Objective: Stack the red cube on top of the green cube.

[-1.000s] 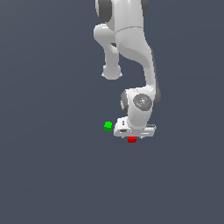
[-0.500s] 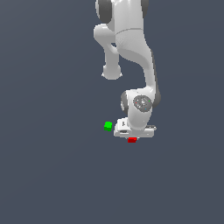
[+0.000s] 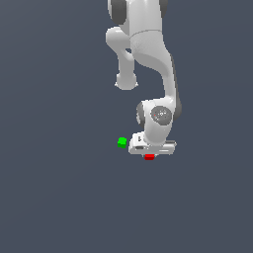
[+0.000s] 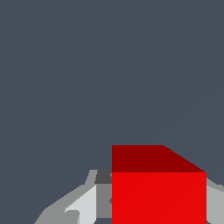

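The red cube [image 3: 149, 157] sits just under my white gripper [image 3: 150, 153] in the exterior view. In the wrist view the red cube [image 4: 158, 192] fills the space between my two fingers [image 4: 83, 204], which touch it on both sides. The gripper [image 4: 153, 210] is shut on it. I cannot tell if the cube is off the floor. The green cube [image 3: 122, 142] stands apart on the dark floor, a short way to the exterior view's left of the gripper and slightly farther back. It is out of the wrist view.
The white arm [image 3: 148, 59] rises above the gripper and hangs over the area behind it. The plain dark grey floor [image 3: 59, 197] surrounds both cubes. No other object shows.
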`<act>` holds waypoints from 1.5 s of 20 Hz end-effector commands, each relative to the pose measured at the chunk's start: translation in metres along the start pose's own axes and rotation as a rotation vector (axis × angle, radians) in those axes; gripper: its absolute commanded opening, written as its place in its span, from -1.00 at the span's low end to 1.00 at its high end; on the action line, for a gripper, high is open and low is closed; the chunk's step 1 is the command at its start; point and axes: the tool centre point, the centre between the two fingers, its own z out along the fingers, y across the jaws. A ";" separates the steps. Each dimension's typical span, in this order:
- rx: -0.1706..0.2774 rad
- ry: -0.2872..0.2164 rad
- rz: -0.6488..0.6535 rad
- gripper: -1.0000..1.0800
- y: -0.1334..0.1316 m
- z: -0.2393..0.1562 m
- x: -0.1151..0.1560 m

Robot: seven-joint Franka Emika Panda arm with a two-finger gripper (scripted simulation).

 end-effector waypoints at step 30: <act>0.000 0.003 0.000 -1.00 0.022 -0.083 -0.012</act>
